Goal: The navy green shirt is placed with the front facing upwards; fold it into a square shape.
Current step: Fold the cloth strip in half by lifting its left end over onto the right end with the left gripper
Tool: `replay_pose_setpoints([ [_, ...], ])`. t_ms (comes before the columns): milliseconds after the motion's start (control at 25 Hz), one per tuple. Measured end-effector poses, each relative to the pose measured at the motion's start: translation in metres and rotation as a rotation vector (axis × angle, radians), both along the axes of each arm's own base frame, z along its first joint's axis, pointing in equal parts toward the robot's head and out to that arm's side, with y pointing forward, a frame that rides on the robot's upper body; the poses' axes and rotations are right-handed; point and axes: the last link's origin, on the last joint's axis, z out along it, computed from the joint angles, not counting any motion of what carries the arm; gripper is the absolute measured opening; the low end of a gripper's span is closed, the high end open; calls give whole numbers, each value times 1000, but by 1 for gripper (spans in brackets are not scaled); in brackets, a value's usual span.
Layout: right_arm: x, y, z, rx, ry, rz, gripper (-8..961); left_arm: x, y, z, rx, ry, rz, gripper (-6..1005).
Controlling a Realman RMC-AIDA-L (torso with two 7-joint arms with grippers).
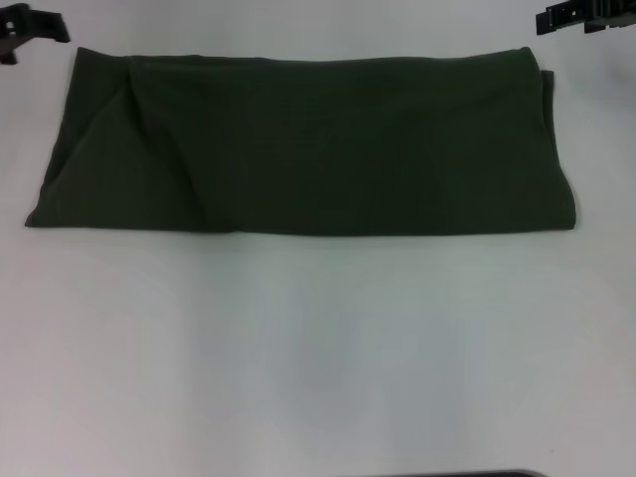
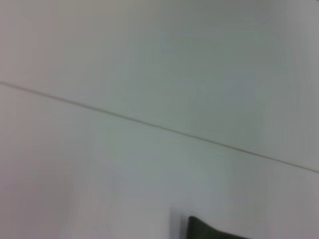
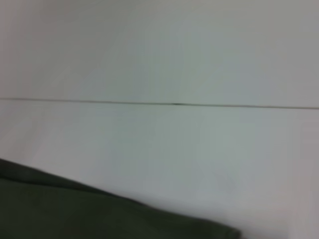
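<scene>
The navy green shirt [image 1: 303,144] lies flat, folded into a wide band (plain side up).

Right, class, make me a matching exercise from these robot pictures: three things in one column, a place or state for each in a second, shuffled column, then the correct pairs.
Things
1. navy green shirt
2. left gripper
3. right gripper

Places or states
A. at the far right corner of the head view, off the cloth
B. folded into a long band across the white table
C. at the far left corner of the head view, off the cloth

Pairs: 1-B, 2-C, 3-A
</scene>
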Motion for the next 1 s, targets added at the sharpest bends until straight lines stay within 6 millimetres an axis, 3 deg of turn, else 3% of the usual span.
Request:
replay_pose_setpoints([
  [80, 1, -5, 5, -9, 55, 17, 754, -4, -3, 8, -8, -28, 20, 642],
  [200, 2, -15, 12, -18, 143, 72, 803, -9, -11, 18, -17, -98, 29, 875],
  [360, 13, -43, 21, 31, 289, 238, 869, -12, -28, 27, -11, -248, -39, 897],
  [640, 60, -113, 13, 224, 395, 384, 891, -14, -75, 30, 1, -571, -219, 936],
  [840, 74, -147, -4, 284, 438, 409, 882, -27, -93, 18, -36, -585, -195, 935],
  [1000, 81, -161, -22, 295, 476, 415, 881, -41, -98, 1, -40, -565, -159, 935],
])
